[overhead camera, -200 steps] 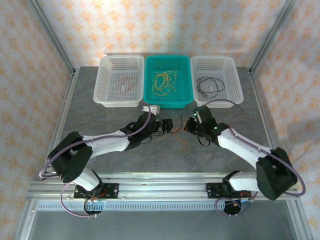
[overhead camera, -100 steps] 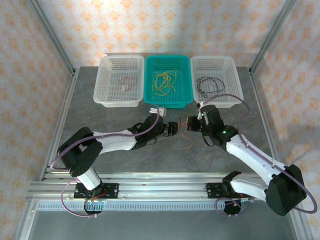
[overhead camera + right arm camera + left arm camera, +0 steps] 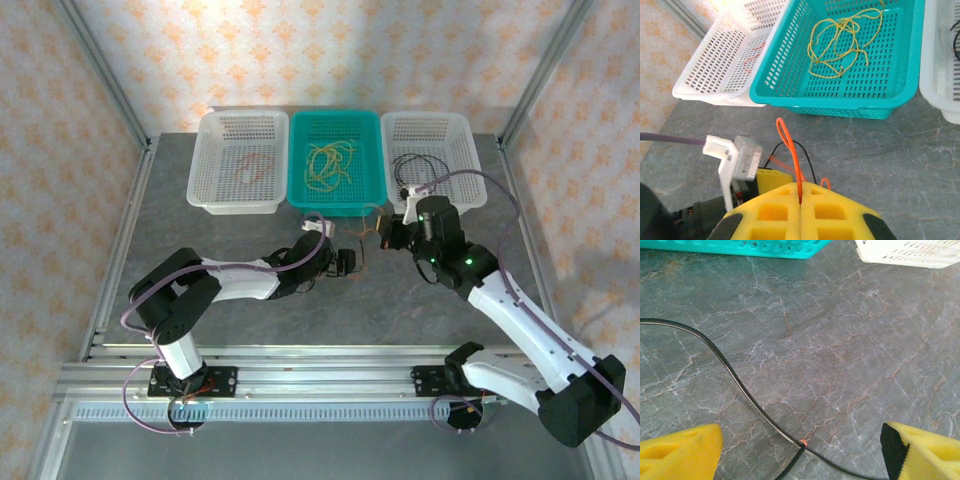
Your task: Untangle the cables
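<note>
My right gripper (image 3: 800, 196) is shut on an orange cable (image 3: 788, 145), whose loop stands up from between the yellow pads. In the top view the right gripper (image 3: 387, 236) hovers in front of the teal basket, and the orange cable (image 3: 365, 252) hangs down toward the left gripper (image 3: 346, 263). My left gripper (image 3: 800, 455) is open, low over the table, its yellow fingertips (image 3: 681, 452) wide apart. A black cable (image 3: 735, 381) lies curved on the table between them, untouched. The black cable (image 3: 806, 156) also arcs just beyond the right pads.
Three baskets stand in a row at the back. The teal basket (image 3: 370, 195) holds yellow cables (image 3: 840, 40). The left white basket (image 3: 205, 190) holds a reddish cable (image 3: 250, 168), and the right white basket (image 3: 475, 185) holds black cables (image 3: 420, 170). Marbled grey table (image 3: 420, 310) lies in front.
My right gripper has moved back toward the baskets and risen, drawing the orange cable up. The left gripper has shifted a little to the right.
</note>
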Tool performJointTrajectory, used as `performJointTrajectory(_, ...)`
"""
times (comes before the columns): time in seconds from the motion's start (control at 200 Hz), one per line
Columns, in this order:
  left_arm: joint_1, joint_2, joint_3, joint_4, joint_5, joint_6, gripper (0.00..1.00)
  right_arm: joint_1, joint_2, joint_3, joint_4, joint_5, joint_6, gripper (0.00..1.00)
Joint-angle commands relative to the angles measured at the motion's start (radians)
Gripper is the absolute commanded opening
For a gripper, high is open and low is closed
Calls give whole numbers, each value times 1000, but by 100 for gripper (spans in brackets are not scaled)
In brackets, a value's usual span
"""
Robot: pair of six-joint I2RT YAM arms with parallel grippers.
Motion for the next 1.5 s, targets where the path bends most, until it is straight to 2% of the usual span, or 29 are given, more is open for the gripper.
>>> performJointTrajectory(0.0, -10, 30, 33, 25, -14, 29, 84, 3, -30, 63, -69, -3, -43, 0)
performJointTrajectory(0.15, -10, 53, 28, 31, -17, 31, 84, 2, -46, 129, -112, 16, -72, 0)
performJointTrajectory(0.345, -10, 39, 4, 38, -11, 22, 84, 1, -52, 193, -151, 104, -88, 0)
performJointTrajectory(0.601, -8, -185, -36, 5, -105, 61, 83, 1, -59, 166, -105, 363, -94, 0)
performJointTrajectory(0.731, 26, -312, -42, -12, -64, 83, 82, 1, -69, 138, -69, 441, -101, 0)
performJointTrajectory(0.866, 109, -410, -45, -6, 48, 98, 82, 1, -66, 135, -60, 371, -184, 0)
performJointTrajectory(1.001, 211, -480, -17, 16, 303, 179, 81, 0, -45, 142, -58, 248, -275, 0)
performJointTrajectory(1.121, 273, -497, 64, -83, 429, 295, 81, -19, 14, 166, -82, 112, -360, 0)
performJointTrajectory(1.262, 311, -483, 146, -181, 574, 406, 80, -52, 59, 186, -76, -85, -433, 0)
performJointTrajectory(1.492, 314, -414, 274, -329, 713, 510, 77, -81, 151, 234, -87, -376, -536, 0)
